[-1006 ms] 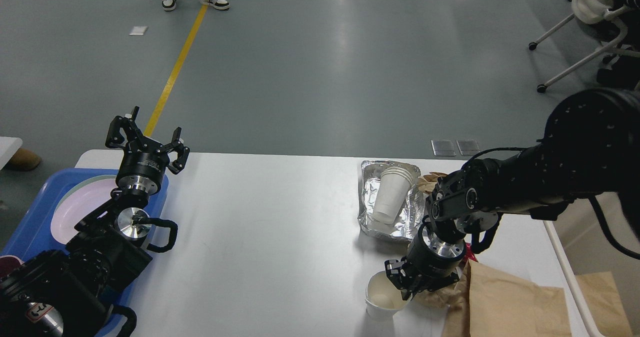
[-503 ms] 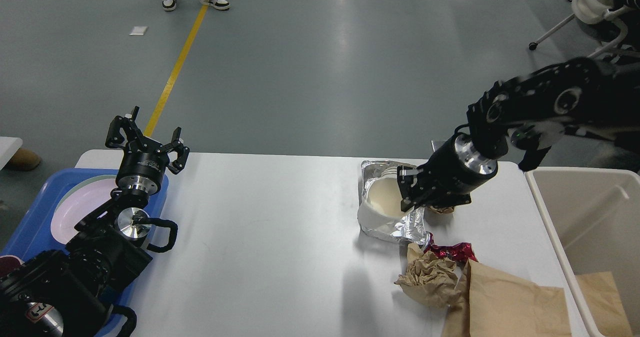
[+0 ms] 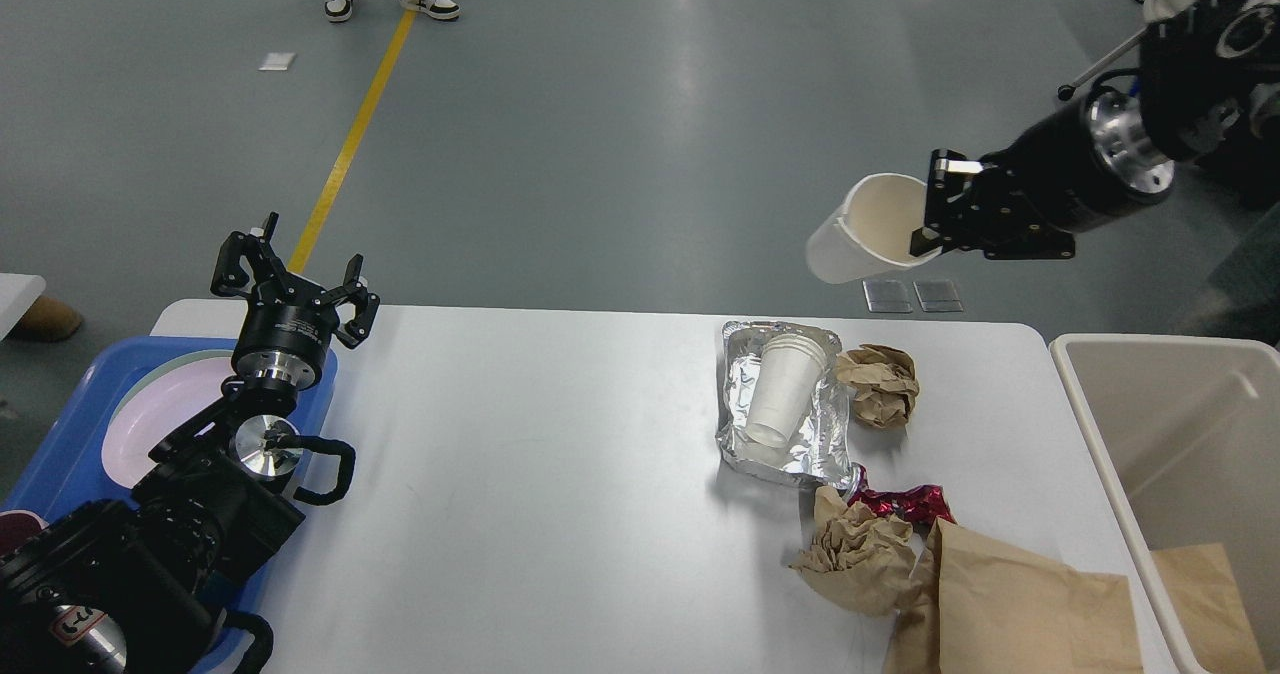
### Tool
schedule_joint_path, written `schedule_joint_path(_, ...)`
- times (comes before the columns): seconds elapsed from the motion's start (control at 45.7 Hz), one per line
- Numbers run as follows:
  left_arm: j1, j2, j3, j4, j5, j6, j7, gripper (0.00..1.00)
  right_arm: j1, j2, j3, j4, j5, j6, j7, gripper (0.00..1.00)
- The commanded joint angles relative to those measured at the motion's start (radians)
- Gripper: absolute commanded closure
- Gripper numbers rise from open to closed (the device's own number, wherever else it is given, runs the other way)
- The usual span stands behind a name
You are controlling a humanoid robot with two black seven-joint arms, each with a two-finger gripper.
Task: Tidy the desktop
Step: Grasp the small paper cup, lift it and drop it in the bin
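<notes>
My right end effector has lifted the paper cup off the desk, now clamped upper right; beige bin next. Left end effector idles spread.

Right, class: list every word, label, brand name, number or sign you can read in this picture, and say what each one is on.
None can be read.
Left gripper: small white print on its black wrist, too small to read.
Left arm: a red-and-white sticker near the bottom edge, too blurred to read.
</notes>
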Motion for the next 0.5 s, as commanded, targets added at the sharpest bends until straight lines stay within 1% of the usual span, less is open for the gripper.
schedule_joint_path(0.0, 0.0, 0.0, 0.0, 0.0, 0.0, 0.0, 0.0, 0.04, -0.128, -0.104, -0.028, -0.09, -0.002, -0.076, 0.0, 1.0)
schedule_joint_path(0.087, 0.0, 0.0, 0.0, 0.0, 0.0, 0.0, 0.0, 0.03, -0.249, -0.157, -0.026, -0.191, -0.002, -0.112, 0.001, 1.0)
schedule_joint_path(0.241, 0.0, 0.0, 0.0, 0.0, 0.0, 0.0, 0.0, 0.04, -0.457, -0.197, -0.012, -0.349, 0.004, -0.155, 0.001, 1.0)
schedule_joint_path(0.459, 0.0, -0.002, 0.0, 0.0, 0.0, 0.0, 0.0, 0.03, -0.701, -0.204, 0.069, -0.43, 0.007, -0.252, 0.001, 1.0)
schedule_joint_path(0.481, 0.0, 0.0, 0.0, 0.0, 0.0, 0.0, 0.0, 0.04, -0.726, -0.203, 0.078, -0.438, 0.007, -0.263, 0.001, 0.91)
